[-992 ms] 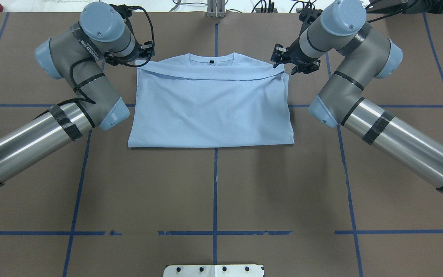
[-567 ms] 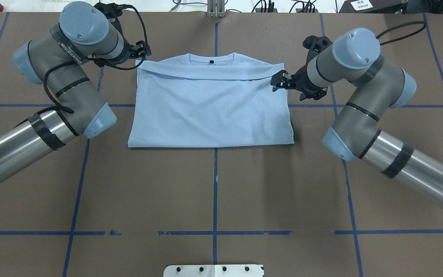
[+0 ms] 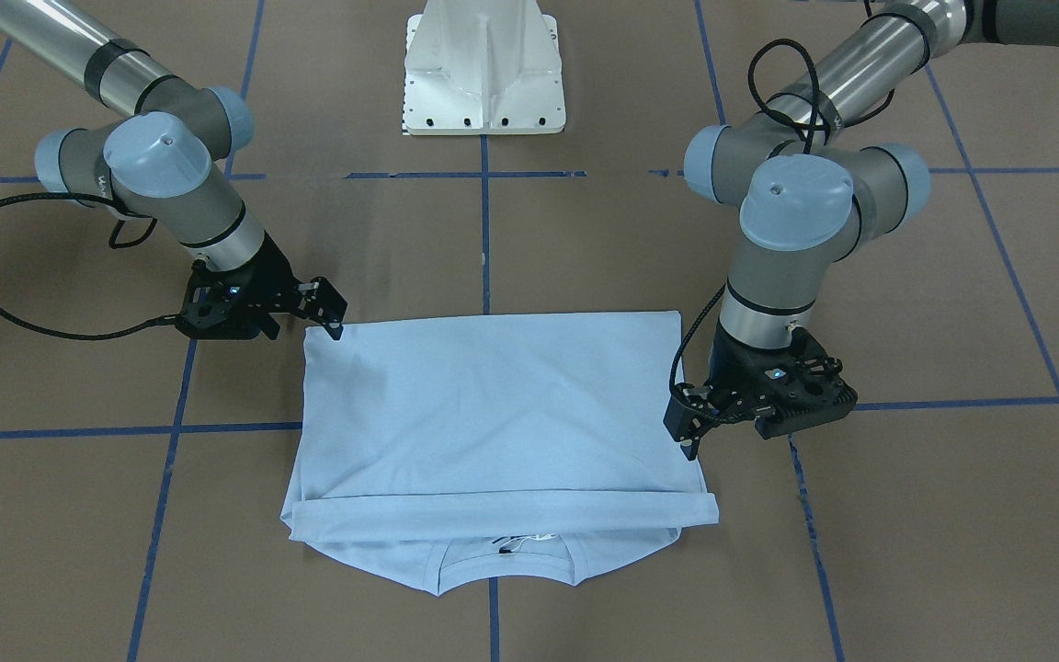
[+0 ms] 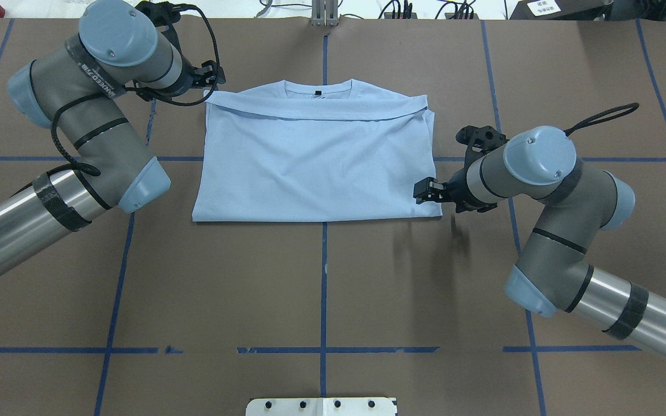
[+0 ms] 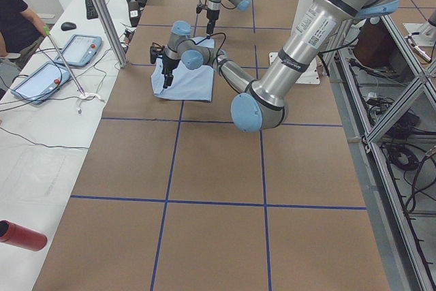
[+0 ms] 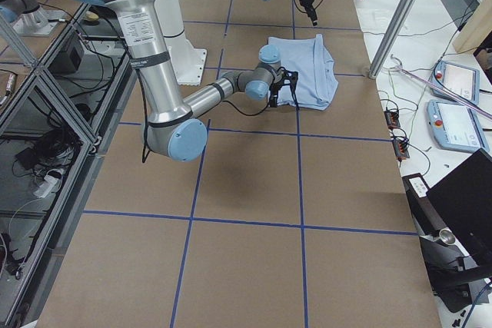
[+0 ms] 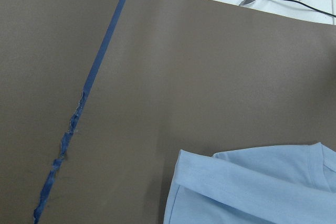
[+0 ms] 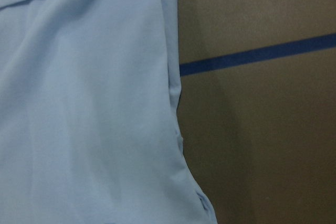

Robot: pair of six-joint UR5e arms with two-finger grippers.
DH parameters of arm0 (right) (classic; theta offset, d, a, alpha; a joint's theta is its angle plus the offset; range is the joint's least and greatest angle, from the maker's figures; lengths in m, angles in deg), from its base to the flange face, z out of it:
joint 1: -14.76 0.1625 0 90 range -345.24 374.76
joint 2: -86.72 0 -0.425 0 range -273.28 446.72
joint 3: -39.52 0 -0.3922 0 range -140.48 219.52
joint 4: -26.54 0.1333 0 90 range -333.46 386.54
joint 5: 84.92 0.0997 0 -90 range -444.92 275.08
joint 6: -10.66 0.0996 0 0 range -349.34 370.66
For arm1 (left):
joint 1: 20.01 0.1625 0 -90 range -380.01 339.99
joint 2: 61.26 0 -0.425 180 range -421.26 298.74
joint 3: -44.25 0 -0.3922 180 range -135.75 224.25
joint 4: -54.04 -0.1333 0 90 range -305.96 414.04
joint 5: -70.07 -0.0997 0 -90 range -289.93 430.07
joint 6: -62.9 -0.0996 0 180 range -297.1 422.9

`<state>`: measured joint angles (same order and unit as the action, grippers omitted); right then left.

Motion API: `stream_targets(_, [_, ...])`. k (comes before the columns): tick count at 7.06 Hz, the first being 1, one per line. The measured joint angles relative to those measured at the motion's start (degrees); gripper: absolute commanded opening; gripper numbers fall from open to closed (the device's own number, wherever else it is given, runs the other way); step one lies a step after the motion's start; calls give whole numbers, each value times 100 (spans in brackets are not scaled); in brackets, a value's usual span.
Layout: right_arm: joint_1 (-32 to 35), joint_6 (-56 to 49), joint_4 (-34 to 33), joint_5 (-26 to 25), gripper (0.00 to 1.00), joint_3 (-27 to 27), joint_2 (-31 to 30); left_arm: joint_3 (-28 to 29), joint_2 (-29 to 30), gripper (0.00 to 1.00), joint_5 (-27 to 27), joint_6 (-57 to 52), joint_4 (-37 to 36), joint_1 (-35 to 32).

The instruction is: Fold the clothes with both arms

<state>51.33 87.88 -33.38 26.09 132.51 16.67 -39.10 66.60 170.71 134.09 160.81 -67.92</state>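
Observation:
The light blue T-shirt (image 4: 315, 167) lies folded flat on the brown table, its round neck on the far side and its print hidden. It also shows in the front view (image 3: 493, 414). My left gripper (image 4: 213, 74) is open and empty, just off the shirt's far left corner; in the front view it (image 3: 688, 434) hangs by the shirt's edge. My right gripper (image 4: 422, 192) is open and empty over the shirt's near right corner, also seen from the front (image 3: 332, 313). The left wrist view shows the shirt's corner (image 7: 262, 192); the right wrist view shows its edge (image 8: 89, 103).
Blue tape lines (image 4: 323, 277) cross the brown table. The white pedestal base (image 3: 483, 69) stands at the robot's side of the table. A side table with tablets (image 5: 78, 49), a person (image 5: 13, 18) and a red cylinder (image 5: 20, 236) lies past the far edge.
My right gripper has moved from the shirt's far right corner along its right edge to the near right corner. My left arm has drawn slightly outward. The shirt has not moved.

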Motion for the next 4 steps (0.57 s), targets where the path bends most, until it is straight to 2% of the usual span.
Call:
stream_targets(1, [-18,-9,-3,-12,17,-53,9,-3,-1,100,-1,0,0,1])
stream_targets(2, [0,-32,-7,-14,0,-80,18,-3,-4,100,-3,0,1,4])
stream_targets(4, [49,-81,-4,-18,0,-92,31,18,-12,100,-15,0,10,11])
